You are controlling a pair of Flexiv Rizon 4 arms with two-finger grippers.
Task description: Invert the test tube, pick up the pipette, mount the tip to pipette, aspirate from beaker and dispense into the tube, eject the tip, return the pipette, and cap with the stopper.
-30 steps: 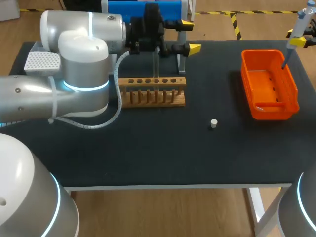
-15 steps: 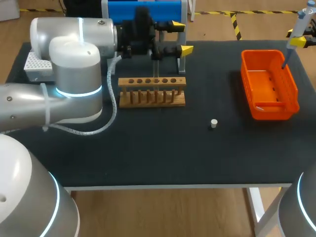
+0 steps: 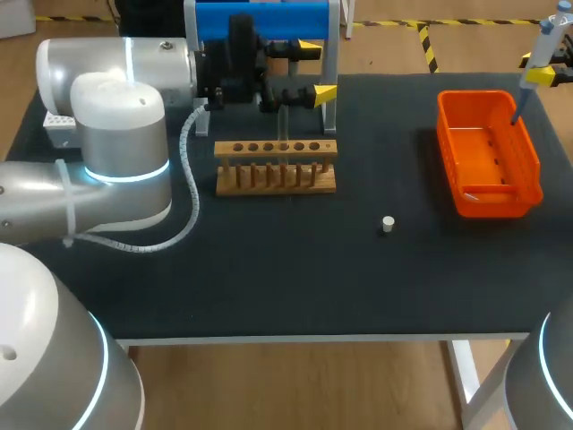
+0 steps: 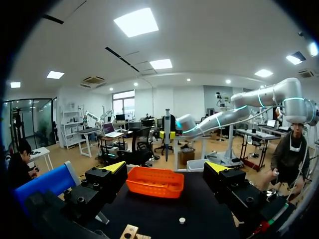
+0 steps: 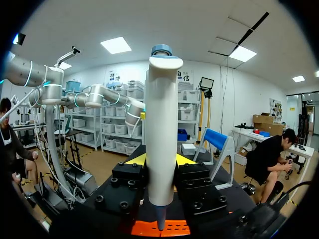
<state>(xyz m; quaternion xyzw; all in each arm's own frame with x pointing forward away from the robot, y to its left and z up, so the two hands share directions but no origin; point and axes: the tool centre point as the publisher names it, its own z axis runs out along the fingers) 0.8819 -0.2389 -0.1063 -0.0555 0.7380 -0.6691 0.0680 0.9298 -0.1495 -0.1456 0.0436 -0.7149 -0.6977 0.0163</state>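
Pipette (image 5: 160, 124) upright between right gripper's (image 5: 160, 162) fingers (nose above orange bin (image 5: 172, 229)).

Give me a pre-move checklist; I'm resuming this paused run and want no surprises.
1. Right gripper shut on the pipette: ok, both fingers are against its body.
2. Pipette's lower end over the orange bin: ok.
3. Tip mounted on the pipette: cannot tell, the end is too small to judge.
4. Left gripper open and empty: ok, nothing sits between its fingers.
5. Stopper free on the table, apart from other things: ok.
6. Test tube seated in the wooden rack: cannot tell, the glass is too faint.
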